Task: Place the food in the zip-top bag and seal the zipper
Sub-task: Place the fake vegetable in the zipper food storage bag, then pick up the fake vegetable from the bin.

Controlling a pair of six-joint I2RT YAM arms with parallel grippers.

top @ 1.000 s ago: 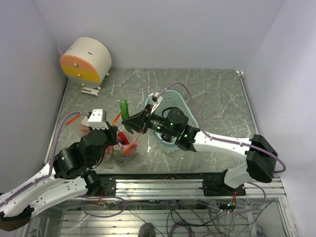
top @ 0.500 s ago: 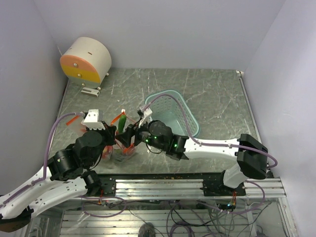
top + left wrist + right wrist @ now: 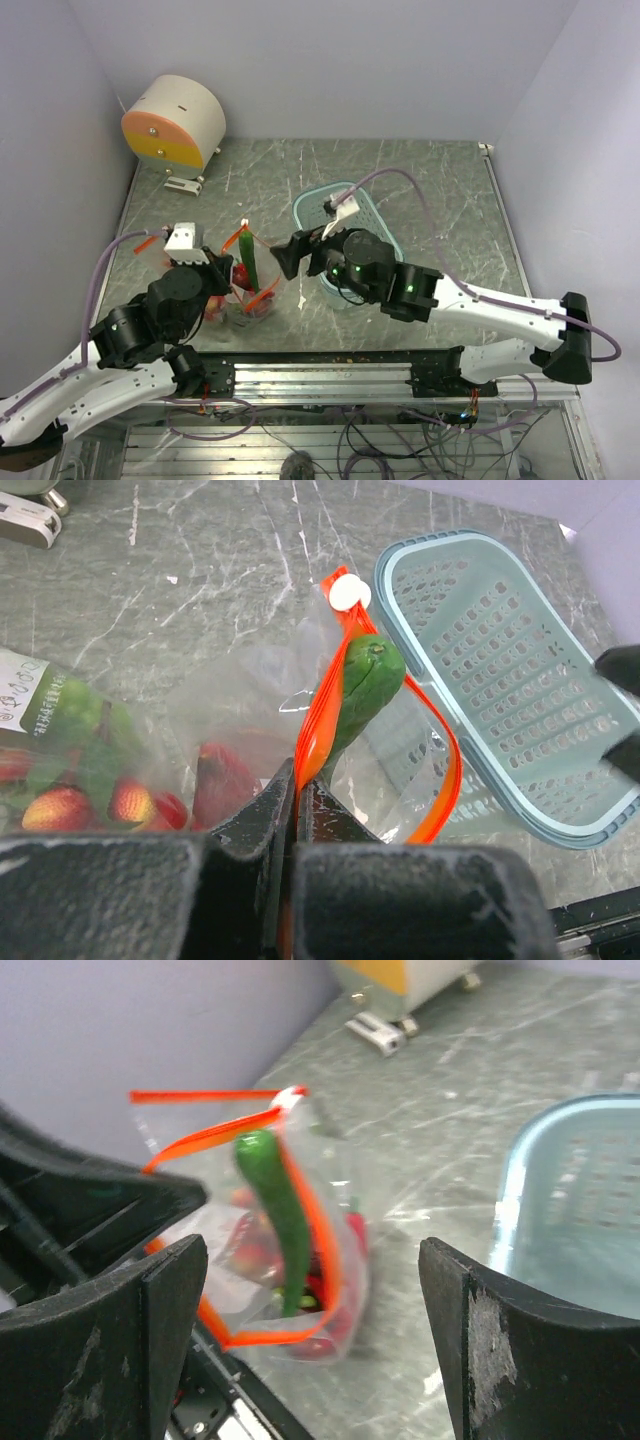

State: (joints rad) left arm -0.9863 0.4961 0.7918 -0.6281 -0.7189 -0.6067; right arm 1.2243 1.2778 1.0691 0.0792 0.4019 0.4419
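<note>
Left gripper [image 3: 296,785] pinches the zipper [image 3: 445,770], propping the zip-top bag [image 3: 230,690] open; green toy chilli [image 3: 362,680] protrudes; right gripper [image 3: 312,1300] hangs released, empty, alongside.

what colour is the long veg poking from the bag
The long vegetable is green, clearest in the left wrist view.

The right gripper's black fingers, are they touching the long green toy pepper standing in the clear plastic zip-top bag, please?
Apart. The right wrist view shows the right gripper open, a plain gap separating each finger from the long green toy pepper.
</note>
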